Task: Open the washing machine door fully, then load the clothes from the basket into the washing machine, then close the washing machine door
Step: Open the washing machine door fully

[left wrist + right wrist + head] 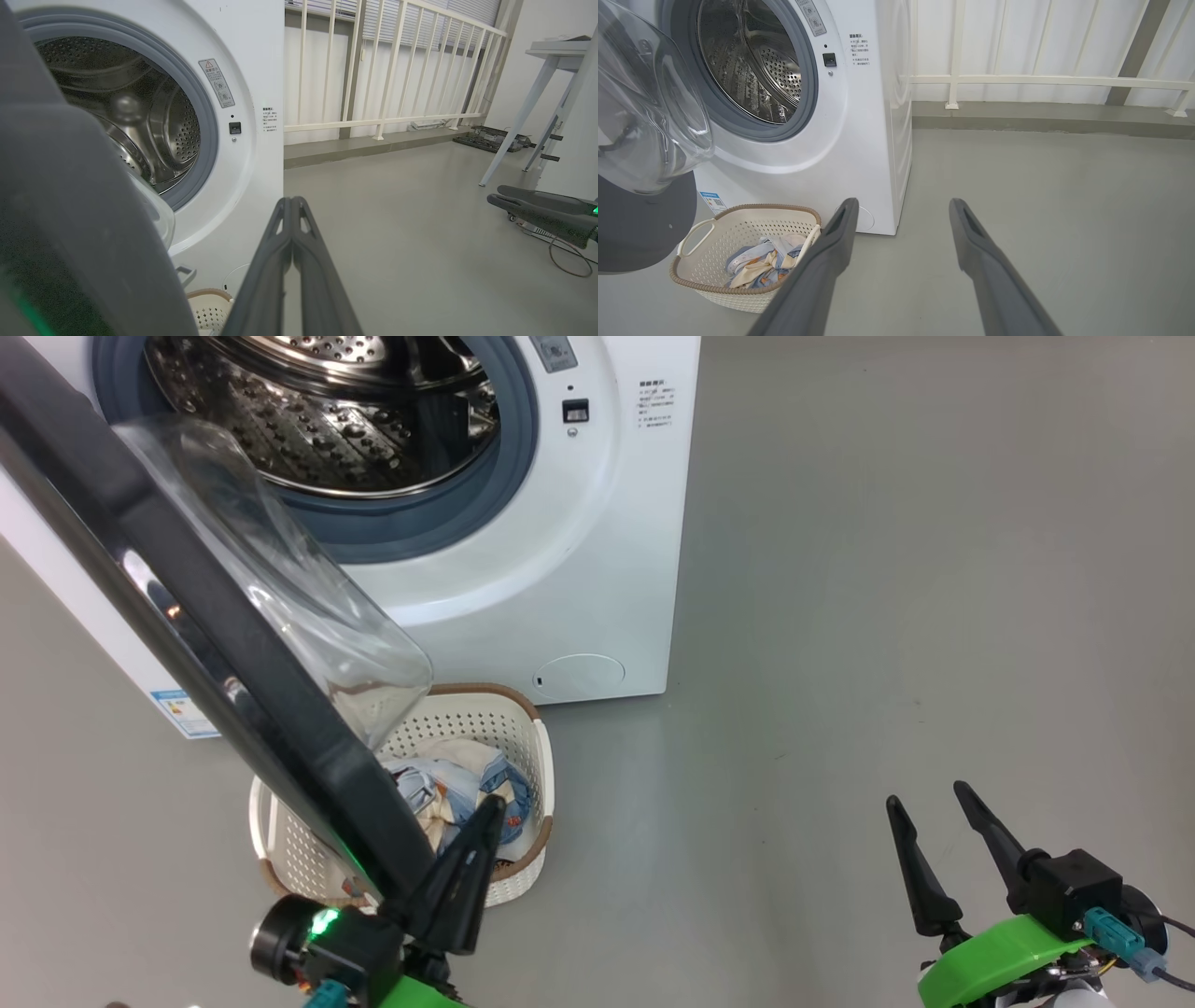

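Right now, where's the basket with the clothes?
Find the big white front-loading washing machine. On the grey floor in front sits a small cream perforated plastic basket. Its brown woven-look rim and crumpled blue-and-cream clothes inside mark it out.

On the white front of the washing machine (859, 140), upper centre of the left wrist view, a grey sticker (216, 83) carries a red warning triangle and round pictograms. Right of it is a printed text block (269, 119), too small to read. The blue label (712, 202) at the lower left corner is illegible.
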Robot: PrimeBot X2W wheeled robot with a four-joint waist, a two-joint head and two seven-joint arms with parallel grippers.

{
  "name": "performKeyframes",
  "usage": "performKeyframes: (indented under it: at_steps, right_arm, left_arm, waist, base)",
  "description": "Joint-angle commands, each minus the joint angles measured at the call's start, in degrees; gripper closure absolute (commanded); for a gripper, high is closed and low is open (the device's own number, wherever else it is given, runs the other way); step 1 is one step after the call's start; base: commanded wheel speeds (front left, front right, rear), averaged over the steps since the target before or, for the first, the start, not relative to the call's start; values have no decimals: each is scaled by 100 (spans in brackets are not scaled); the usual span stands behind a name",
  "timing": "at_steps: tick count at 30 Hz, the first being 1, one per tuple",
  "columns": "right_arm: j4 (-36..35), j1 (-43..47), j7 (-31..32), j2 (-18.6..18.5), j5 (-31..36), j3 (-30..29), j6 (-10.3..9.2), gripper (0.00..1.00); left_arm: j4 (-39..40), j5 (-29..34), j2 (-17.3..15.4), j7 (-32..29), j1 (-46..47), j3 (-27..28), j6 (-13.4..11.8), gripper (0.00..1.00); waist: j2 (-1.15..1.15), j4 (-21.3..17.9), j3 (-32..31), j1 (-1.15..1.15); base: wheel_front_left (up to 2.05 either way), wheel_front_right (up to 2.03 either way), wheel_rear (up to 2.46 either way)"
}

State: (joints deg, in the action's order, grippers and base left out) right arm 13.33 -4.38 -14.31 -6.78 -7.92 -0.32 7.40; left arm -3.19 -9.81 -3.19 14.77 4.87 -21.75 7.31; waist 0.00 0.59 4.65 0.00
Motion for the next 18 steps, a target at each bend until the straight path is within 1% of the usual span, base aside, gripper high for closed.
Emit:
performKeyframes:
  at_steps: [1, 9, 18]
  right_arm:
    - [-124, -173, -69, -12, -98, 164, 9, 0]
    - [-114, -164, -69, -12, -138, 150, 9, 0]
    - [-94, -165, -69, 17, -164, 175, 9, 0]
  left_arm:
    - [37, -65, 16, 23, 201, 295, -18, 100]
    - [-83, -142, 29, 23, 355, 455, -14, 100]
    - [-261, -269, 30, 23, 449, 562, -104, 100]
  waist:
    - [0, -12, 9, 0]
    - [0, -1, 20, 0]
    - [0, 26, 27, 0]
  base:
    - [0, 0, 0]
    - [0, 0, 0]
    - [0, 0, 0]
